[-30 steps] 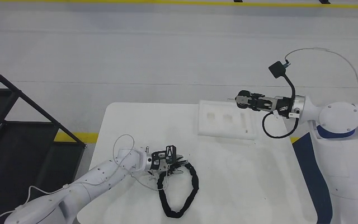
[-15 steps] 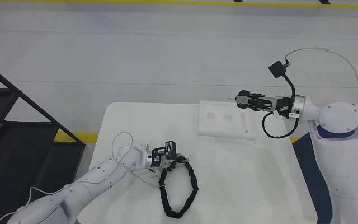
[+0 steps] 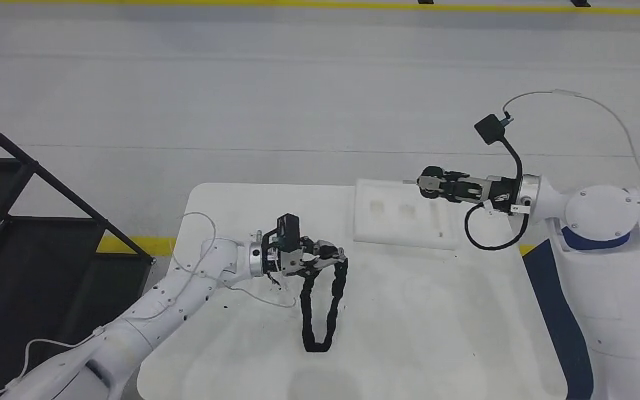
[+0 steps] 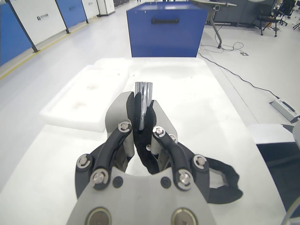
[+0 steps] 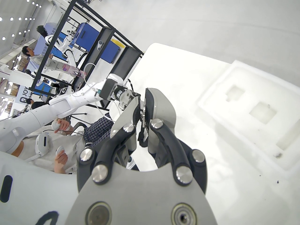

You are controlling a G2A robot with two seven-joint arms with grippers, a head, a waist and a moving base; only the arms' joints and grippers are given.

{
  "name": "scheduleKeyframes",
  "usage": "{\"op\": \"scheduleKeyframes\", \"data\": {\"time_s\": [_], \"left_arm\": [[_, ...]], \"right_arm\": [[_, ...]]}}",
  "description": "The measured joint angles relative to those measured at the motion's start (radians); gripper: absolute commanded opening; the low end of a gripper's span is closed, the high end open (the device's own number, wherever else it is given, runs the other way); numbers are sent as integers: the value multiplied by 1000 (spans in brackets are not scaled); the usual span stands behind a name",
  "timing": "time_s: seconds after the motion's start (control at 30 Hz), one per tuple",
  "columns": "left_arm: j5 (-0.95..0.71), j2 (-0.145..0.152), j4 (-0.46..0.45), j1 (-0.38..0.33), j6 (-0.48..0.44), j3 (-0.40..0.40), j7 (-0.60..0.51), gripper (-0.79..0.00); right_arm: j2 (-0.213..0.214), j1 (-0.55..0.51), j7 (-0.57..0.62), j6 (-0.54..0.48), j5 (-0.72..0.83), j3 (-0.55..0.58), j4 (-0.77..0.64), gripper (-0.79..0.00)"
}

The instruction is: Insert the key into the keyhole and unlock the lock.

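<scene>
Over the left half of the white table [image 3: 450, 320], the left gripper [image 4: 140, 99] pinches the lock [image 4: 143, 90]. Its fingers are pressed onto the lock's shiny metal cylinder, which pokes out past the fingertips and points toward the foam tray [image 4: 79, 104]. The lock's black sleeved chain [image 3: 322, 310] trails from the gripper in a long narrow loop toward the table's near edge. Cannot tell whether its end rests on the table.

The right gripper [image 3: 432, 185] is well apart from the lock, above the far right corner of the foam tray [image 3: 380, 230]. Its fingers are pressed together on a thin silvery metal piece, apparently the key [image 5: 141, 134]. The tray has square pockets cut into it and sits at the table's far edge.
</scene>
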Motion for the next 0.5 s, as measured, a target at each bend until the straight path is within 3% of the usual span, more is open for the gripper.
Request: {"op": "scheduleKeyframes", "data": {"time_s": [0.2, 0.5], "left_arm": [[-1, 10, -96, 19, 3, -58, 2, -785], [22, -2, -158, 26, 18, -83, 21, -785]], "right_arm": [[10, -21, 68, 131, 10, -9, -49, -785], [33, -109, 100, 233, -28, 29, -108, -785]]}}
